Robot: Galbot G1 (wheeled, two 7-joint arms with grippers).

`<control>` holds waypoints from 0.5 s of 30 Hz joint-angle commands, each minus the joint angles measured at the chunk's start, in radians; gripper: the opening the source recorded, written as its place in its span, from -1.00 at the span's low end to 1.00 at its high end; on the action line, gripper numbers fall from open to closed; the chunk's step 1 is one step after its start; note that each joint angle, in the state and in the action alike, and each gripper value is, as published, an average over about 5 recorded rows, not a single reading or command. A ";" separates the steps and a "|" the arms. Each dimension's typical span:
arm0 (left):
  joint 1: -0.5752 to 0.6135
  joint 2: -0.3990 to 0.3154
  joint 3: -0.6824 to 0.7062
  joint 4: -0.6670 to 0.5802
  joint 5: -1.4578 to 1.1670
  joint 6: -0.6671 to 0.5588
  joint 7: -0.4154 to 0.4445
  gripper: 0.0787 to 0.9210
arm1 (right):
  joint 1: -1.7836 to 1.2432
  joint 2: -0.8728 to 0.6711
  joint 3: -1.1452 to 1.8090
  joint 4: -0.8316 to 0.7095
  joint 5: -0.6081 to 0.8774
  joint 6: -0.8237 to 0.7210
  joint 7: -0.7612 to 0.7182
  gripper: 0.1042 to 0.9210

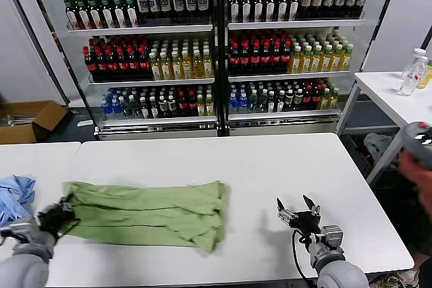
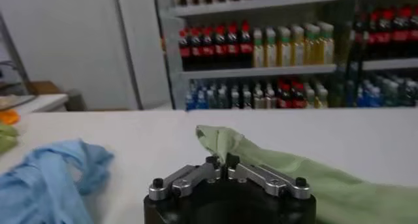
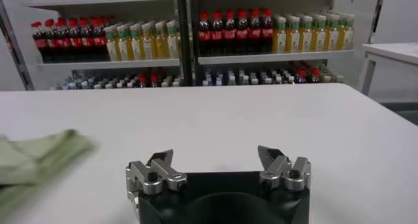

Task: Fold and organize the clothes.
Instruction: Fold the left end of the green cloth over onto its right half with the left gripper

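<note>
Clothes here means one light green shirt (image 1: 152, 212), lying folded into a long, rumpled band across the white table (image 1: 270, 166), stretching from the left gripper (image 1: 59, 212) toward the middle of the tabletop. The left gripper sits at the shirt's left end, raised above the table, with its fingers brought together; in the left wrist view the fingertips (image 2: 223, 161) meet right at the edge of the green fabric (image 2: 307, 173), which spreads away from them to one side. The shirt's edge is pinched between the tips. Just beyond this gripper, on its outer side and away from the shirt, lies a crumpled light blue cloth (image 1: 15, 195), also seen close by in the left wrist view (image 2: 46, 179). The right gripper (image 1: 299, 211) rests near the table's front edge, well apart from the shirt, with bare tabletop between it and the shirt's right end. Its fingers are spread wide with nothing between them, as the right wrist view (image 3: 219, 163) shows plainly; the shirt's end (image 3: 36, 157) appears there off to one side, some way from the jaws. Beyond both grippers, behind the table, stand glass-fronted coolers (image 1: 216, 45) full of bottled drinks.
</note>
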 commanded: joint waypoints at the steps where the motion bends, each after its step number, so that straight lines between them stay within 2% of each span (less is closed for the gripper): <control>1: 0.002 -0.046 -0.044 -0.229 -0.355 0.082 -0.015 -0.95 | 0.002 -0.010 0.002 0.003 0.010 0.001 0.000 0.76; 4: 0.022 -0.149 0.067 -0.313 -0.498 0.093 -0.029 -0.95 | -0.008 -0.010 0.007 0.012 0.008 0.000 0.001 0.76; 7: 0.015 -0.223 0.189 -0.338 -0.609 0.093 -0.047 -0.95 | -0.024 -0.011 0.019 0.028 0.005 -0.002 0.001 0.76; 11: -0.016 -0.285 0.345 -0.302 -0.639 0.093 -0.059 -0.95 | -0.044 -0.012 0.038 0.047 0.001 -0.004 0.002 0.76; 15: -0.060 -0.327 0.455 -0.205 -0.593 0.092 -0.071 -0.95 | -0.062 -0.008 0.057 0.059 -0.003 -0.006 0.002 0.76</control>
